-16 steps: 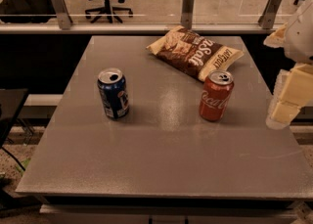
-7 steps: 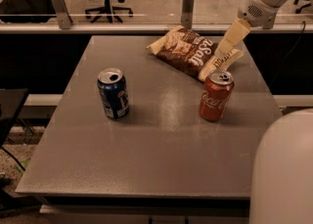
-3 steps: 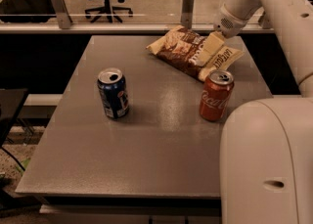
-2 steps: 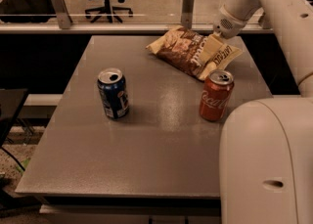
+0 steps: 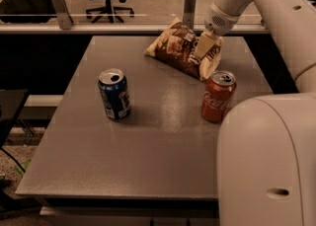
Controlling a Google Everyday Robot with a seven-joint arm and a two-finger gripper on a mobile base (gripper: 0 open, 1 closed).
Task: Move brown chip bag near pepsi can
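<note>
pincer (image 5: 200,53) at brown chip bag (image 5: 171,47), pepsi can (image 5: 114,95) front-left

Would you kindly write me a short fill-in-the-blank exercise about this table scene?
1. The tool is at the chip bag, on its end nearer the ___ can.
2. The blue can stands ___ on the table.
3. The table holds ___ cans.
Missing words: red; upright; two.
</note>
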